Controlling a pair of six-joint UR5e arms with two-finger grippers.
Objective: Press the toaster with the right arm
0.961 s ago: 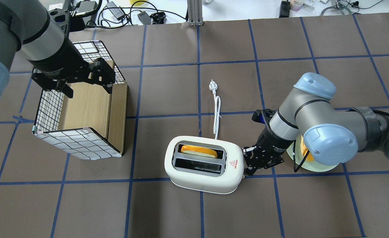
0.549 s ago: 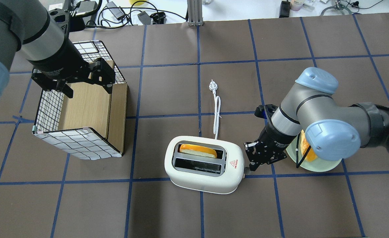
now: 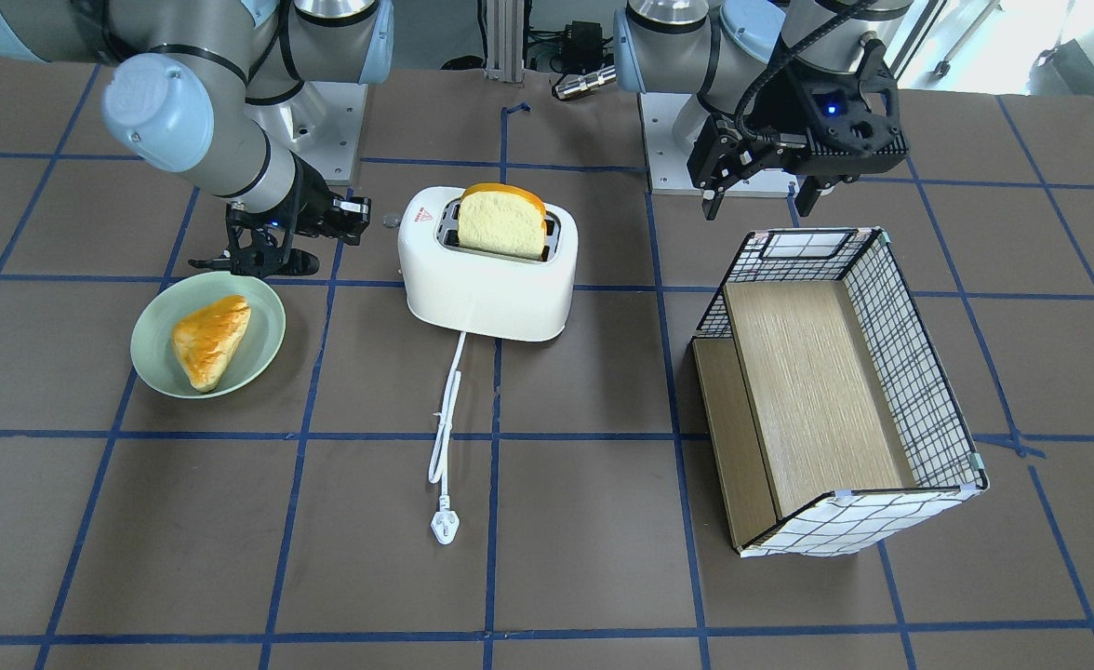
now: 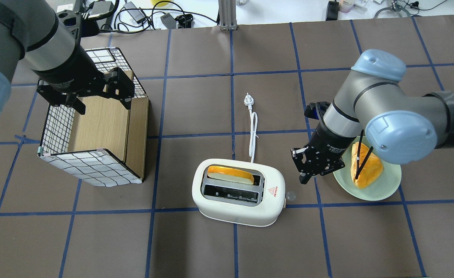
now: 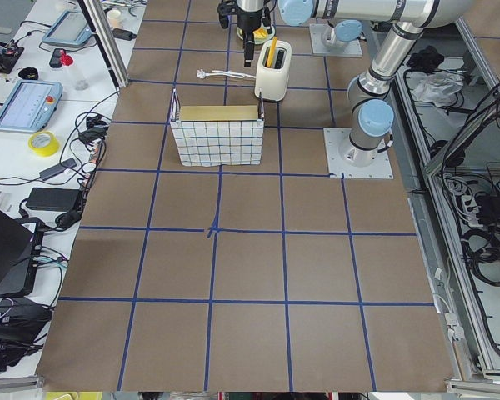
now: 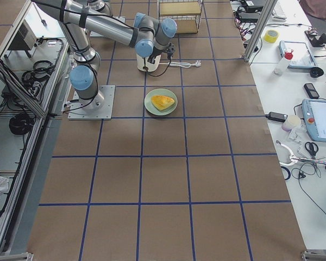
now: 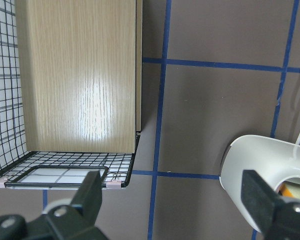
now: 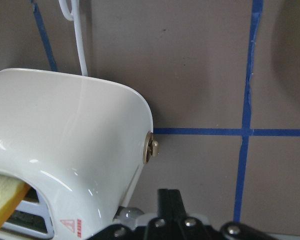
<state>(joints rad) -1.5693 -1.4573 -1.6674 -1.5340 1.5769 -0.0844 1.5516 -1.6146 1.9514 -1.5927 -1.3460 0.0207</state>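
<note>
The white toaster stands mid-table with a slice of bread upright in its far slot and the near slot empty. It also shows in the front view and in the right wrist view. Its cord runs away from the robot. My right gripper is shut and empty. It hangs just off the toaster's right end, a short gap from the small lever knob. In the front view the right gripper is between the toaster and the plate. My left gripper is open and empty over the basket.
A green plate with a pastry lies right beside my right gripper. A wire-grid basket with wooden shelves lies on its side at the left. The plug lies beyond the toaster.
My right gripper has drawn back from the toaster's right end, up and away toward the plate, uncovering the lever knob. The left arm has not moved.
</note>
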